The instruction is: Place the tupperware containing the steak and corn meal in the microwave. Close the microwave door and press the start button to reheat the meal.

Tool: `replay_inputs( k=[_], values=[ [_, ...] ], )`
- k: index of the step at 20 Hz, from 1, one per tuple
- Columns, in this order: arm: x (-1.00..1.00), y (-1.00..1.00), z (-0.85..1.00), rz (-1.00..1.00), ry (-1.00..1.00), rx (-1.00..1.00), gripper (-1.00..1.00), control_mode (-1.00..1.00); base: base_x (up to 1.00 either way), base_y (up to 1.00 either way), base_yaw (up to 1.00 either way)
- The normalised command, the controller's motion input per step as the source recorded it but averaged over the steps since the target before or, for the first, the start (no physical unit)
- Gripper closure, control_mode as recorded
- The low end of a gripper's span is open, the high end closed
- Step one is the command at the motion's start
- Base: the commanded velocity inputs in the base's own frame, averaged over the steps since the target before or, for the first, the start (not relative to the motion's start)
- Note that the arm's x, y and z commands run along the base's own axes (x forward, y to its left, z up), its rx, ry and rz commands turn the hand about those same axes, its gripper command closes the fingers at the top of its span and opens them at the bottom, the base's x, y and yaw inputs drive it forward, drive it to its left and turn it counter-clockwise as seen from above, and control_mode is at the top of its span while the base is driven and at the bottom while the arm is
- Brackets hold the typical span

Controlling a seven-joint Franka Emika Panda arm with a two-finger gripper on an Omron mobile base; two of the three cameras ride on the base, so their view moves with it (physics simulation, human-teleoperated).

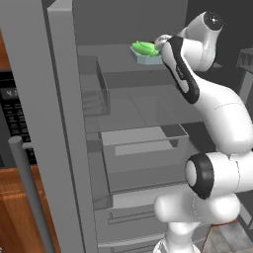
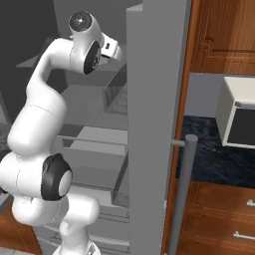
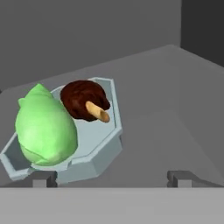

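Note:
The tupperware [image 3: 97, 146], a pale blue-grey shallow tub, sits on a grey fridge shelf [image 3: 175, 122]; in the left base view the tupperware [image 1: 148, 58] is high up, just left of my hand. It holds the steak and corn meal: a bright green lump [image 3: 43, 129] and a dark brown chunk [image 3: 81, 98]. My gripper [image 3: 112, 178] is open, fingertips wide apart, just short of the tub's near edge, with nothing between them. A black keypad strip of the microwave [image 1: 12, 116] shows at the far left, behind the fridge door. The microwave door is out of view.
The open grey fridge door [image 1: 34, 99] with its bar handle [image 1: 27, 192] stands on the left; lower shelves and drawers [image 1: 143, 153] fill the fridge. A white box appliance [image 2: 238, 117] sits on the dark counter [image 2: 214, 159], with brown wooden cabinets [image 2: 224, 35] around it.

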Motion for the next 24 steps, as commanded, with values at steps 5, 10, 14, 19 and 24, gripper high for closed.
replay_inputs(
  k=[5,10,14,19,24],
  values=[
    [0.53,0.0,0.0,0.0,0.01,0.0,-1.0,-1.0,0.0,0.0,0.0],
    [0.31,0.0,-0.36,0.0,0.17,0.0,-1.0,-1.0,0.0,0.0,0.0],
    [0.32,0.0,-0.2,0.0,0.11,0.0,-1.0,-1.0,0.0,0.0,0.0],
    [0.2,0.0,-0.16,0.0,0.0,0.0,-1.0,-1.0,0.0,0.0,0.0],
    [0.0,0.04,-0.68,0.0,0.0,-0.02,-1.0,-1.0,0.0,0.0,0.0]
  ],
)
